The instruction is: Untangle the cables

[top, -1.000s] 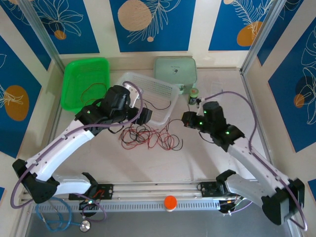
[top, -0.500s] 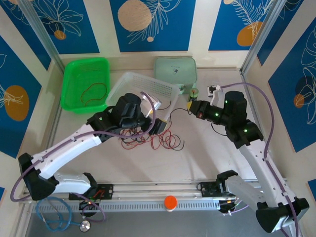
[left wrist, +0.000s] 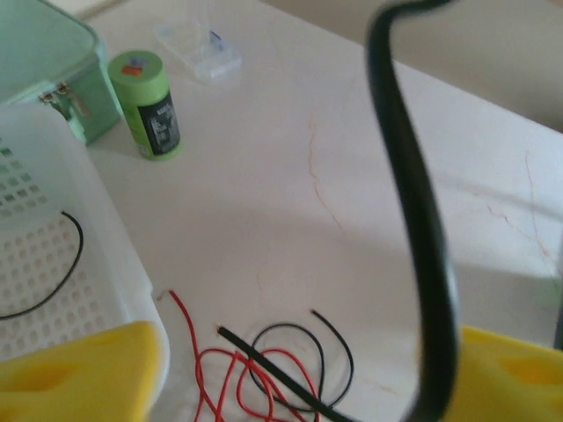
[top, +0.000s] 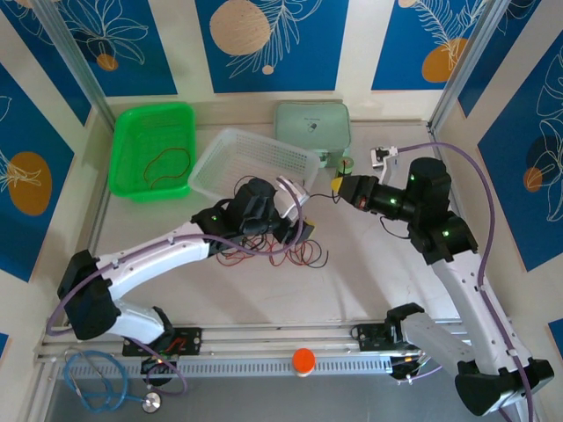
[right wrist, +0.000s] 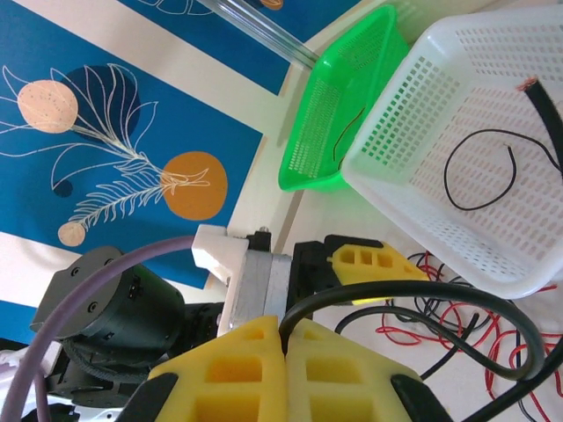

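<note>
Left fingers (left wrist: 79, 374) farther right over two cables (left wrist: 251, 353), beside two baskets (top: 264, 154)

Robot test cell: framed table (top: 352, 281) walled by printed panels (top: 273, 44).

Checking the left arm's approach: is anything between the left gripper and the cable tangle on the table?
Nothing foreign. The left gripper hangs open above the tangle; one black cable strand, held by the right gripper, arcs across the gap. The white basket sits off to one side.
</note>
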Controlling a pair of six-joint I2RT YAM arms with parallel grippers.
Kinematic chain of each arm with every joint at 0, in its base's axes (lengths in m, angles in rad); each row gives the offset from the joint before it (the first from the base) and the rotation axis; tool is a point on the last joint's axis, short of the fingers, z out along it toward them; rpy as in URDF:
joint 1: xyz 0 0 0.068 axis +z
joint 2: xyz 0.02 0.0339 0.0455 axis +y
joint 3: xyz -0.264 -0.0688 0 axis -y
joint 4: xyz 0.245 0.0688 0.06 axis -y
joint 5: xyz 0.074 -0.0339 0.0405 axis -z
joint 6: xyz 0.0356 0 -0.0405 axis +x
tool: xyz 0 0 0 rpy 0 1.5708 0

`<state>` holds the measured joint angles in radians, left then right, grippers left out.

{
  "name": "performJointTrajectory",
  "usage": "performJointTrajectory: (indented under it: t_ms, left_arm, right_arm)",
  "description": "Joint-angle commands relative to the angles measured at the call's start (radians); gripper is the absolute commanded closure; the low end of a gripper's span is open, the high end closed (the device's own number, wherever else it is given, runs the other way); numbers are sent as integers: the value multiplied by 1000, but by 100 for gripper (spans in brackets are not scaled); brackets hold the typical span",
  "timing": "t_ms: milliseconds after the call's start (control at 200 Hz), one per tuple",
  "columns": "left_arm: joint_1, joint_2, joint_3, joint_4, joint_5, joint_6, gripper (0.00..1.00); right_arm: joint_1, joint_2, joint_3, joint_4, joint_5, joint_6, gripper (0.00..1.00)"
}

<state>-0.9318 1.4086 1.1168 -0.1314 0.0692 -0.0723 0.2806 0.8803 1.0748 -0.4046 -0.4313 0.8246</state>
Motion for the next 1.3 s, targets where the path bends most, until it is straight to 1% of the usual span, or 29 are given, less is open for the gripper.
performJointTrajectory:
  t_ms: [0, 35, 40, 145, 240, 340, 445, 520, 595, 690, 805, 925, 1030, 1111, 1201, 1296]
  left_arm:
    - [-6, 2, 5, 105, -56, 5, 82]
    - [-7, -4, 2, 107, -71, 5, 100]
    - [-7, -5, 2, 107, -74, 5, 100]
    - [-6, -36, -12, 80, -171, 17, 100]
    - [1, -57, -3, 8, -305, 38, 100]
    - [35, -55, 29, -92, -426, 48, 100]
    - [107, -46, 58, -151, -499, 37, 100]
    - [169, -48, 83, -157, -495, 25, 100]
    - [223, -48, 124, -154, -480, 32, 100]
    - [264, -40, 205, -155, -475, 68, 100]
    - [278, -21, 319, -165, -464, 114, 100]
    - [278, -12, 404, -175, -430, 137, 100]
    - [277, -22, 443, -185, -372, 129, 100]
    - [275, -39, 456, -196, -321, 117, 100]
    - [268, -57, 464, -214, -267, 109, 100]
    - [252, -64, 482, -249, -238, 114, 100]
  right_arm:
    - [-9, -29, -13, -21, -25, 13, 100]
    - [-14, -33, -16, -27, -27, 13, 100]
    - [-14, -33, -16, -28, -27, 14, 100]
    - [-30, -48, -23, -43, -39, 10, 100]
    - [-64, -61, -36, -44, -89, 18, 100]
    - [-115, -62, -54, -27, -207, 34, 100]
    - [-142, -24, -55, -62, -364, 9, 100]
    - [-140, 12, -49, -153, -422, -51, 100]
    - [-133, 39, -50, -260, -442, -124, 100]
    - [-116, 59, -62, -368, -424, -211, 100]
    - [-79, 71, -89, -410, -374, -260, 100]
    - [-3, 102, -100, -423, -272, -286, 100]
    - [79, 148, -99, -414, -161, -294, 100]
    - [133, 183, -104, -376, -72, -286, 100]
    - [166, 223, -108, -306, -44, -263, 100]
    - [195, 269, -96, -238, -20, -242, 100]
